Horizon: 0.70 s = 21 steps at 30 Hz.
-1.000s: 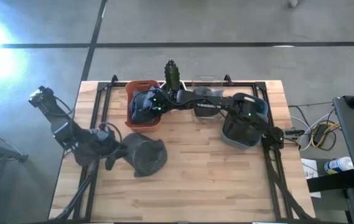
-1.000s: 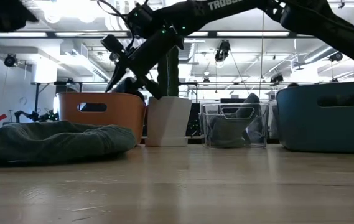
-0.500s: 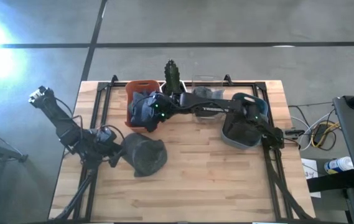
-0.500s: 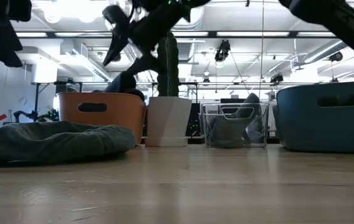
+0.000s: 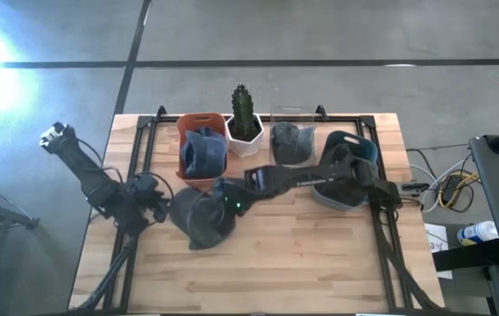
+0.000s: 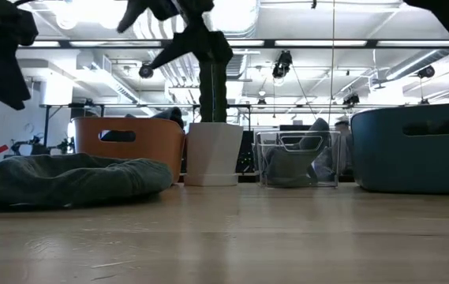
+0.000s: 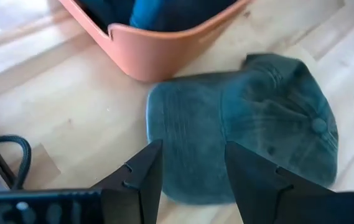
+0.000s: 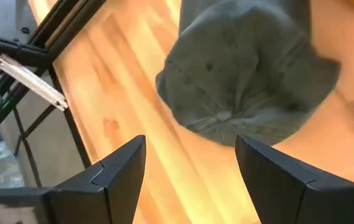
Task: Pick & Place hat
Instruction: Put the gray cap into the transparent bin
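Right now your target, the dark green cap (image 5: 203,216), lies flat on the wooden table (image 5: 302,254), toward its left side, just in front of the orange bin (image 5: 202,156). From the left wrist view you see the cap (image 7: 251,127) with its brim pointing to the left and the orange bin's (image 7: 158,43) rim close behind it, with blue fabric inside.

Your right gripper (image 5: 228,200) hangs over the cap's right edge, its arm reaching across from the blue tub (image 5: 345,175) on the right. In the right wrist view its fingers (image 8: 117,177) are spread wide with nothing between them, and the cap's crown and top button (image 8: 245,81) sit beyond them.

Your left gripper (image 5: 157,200) waits at the cap's left edge; its fingers (image 7: 136,183) are also apart and empty.

Along the back of the table you have the potted cactus (image 5: 244,118) beside the orange bin, then a clear container (image 5: 291,140) holding a grey cap.
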### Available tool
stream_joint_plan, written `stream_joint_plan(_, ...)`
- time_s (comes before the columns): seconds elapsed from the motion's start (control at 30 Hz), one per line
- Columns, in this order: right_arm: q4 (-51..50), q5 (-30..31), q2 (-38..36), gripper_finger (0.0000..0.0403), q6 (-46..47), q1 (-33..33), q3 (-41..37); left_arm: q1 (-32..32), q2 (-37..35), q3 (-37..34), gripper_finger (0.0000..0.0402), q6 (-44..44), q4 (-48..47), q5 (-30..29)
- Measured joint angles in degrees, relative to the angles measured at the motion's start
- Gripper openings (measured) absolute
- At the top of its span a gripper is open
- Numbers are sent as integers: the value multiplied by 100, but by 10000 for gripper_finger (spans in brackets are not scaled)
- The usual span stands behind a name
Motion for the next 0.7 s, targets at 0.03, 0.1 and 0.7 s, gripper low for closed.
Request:
stream_joint_plan(0.03,50,42,0,242,101,52,-75,50,31,-12,165,-5,1,-57)
stream_joint_plan(0.1,270,85,0,242,329,105,-338,174,75,-96,165,-74,17,-187)
stream_joint_plan(0.7,3779,-84,-44,222,2445,218,-3981,1380,829,-277,165,124,782,244)
